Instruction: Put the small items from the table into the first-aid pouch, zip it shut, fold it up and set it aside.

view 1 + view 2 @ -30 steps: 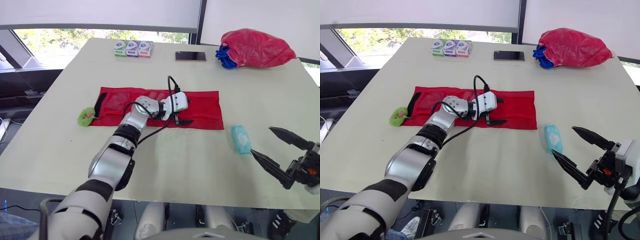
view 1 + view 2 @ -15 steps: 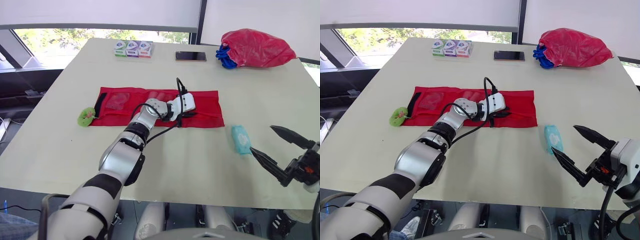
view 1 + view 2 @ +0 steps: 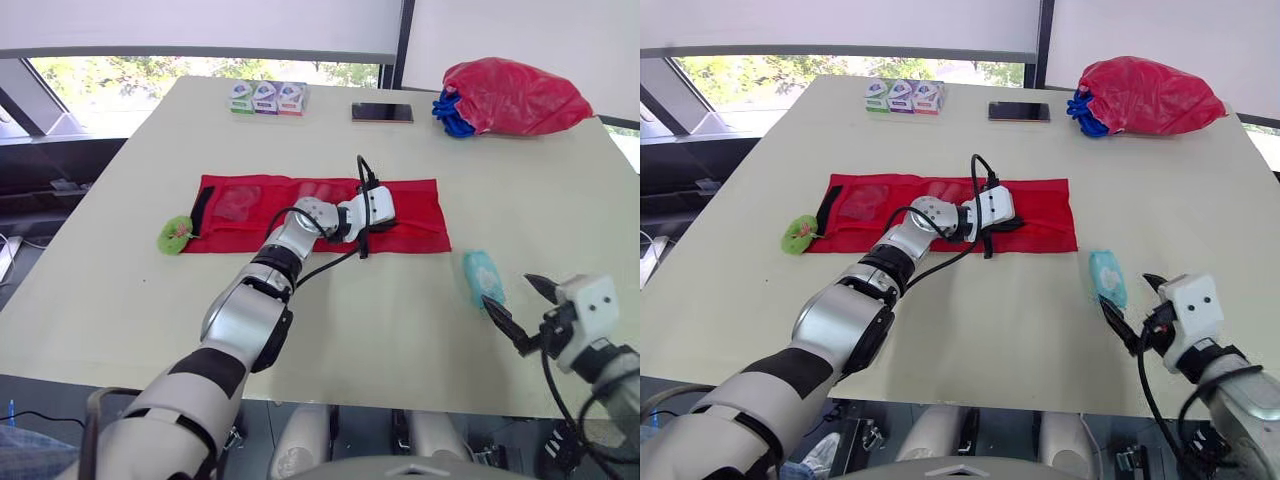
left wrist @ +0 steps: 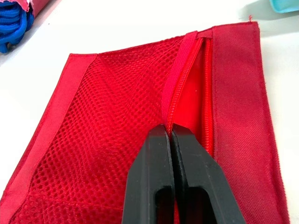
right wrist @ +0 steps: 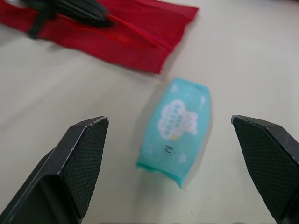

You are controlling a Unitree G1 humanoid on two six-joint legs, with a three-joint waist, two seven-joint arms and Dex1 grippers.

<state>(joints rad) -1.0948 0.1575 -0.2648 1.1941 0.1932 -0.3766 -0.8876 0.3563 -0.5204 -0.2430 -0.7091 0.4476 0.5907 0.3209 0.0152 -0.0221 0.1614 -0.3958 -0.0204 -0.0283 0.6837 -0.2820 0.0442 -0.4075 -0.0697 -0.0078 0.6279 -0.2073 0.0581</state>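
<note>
1. First-aid pouch. The red first-aid pouch [image 3: 240, 205] lies unfolded and flat across the middle of the table [image 3: 400, 330], its long side running left to right. Its right-hand section has a mesh panel [image 4: 117, 116] bordered by a zip [image 4: 188, 77]. The zip is open from under the fingers of the left tool to the end of the pouch.

2. Left tool. The left tool [image 4: 169, 133] rests on the right-hand part of the pouch. Its two black fingers are pressed together, with the tips on one edge of the open zip. Whether they pinch the slider cannot be told.

3. Right tool. The right tool [image 3: 512, 300] is low over the table at the near right. Its fingers are spread wide apart and hold nothing. They point at a teal wipes packet [image 3: 482, 275], which lies flat on the table just ahead of the fingertips. The packet is near the right end of the pouch but apart from it.

4. Other items.
- A small green item [image 3: 175, 235] lies on the table just beside the left end of the pouch.
- Three small boxes [image 3: 265, 97] stand in a row at the far edge.
- A phone [image 3: 381, 112] lies to the right of the boxes.
- A red bag [image 3: 510, 95] sits at the far right corner with a blue bundle [image 3: 450, 115] against it.
</note>
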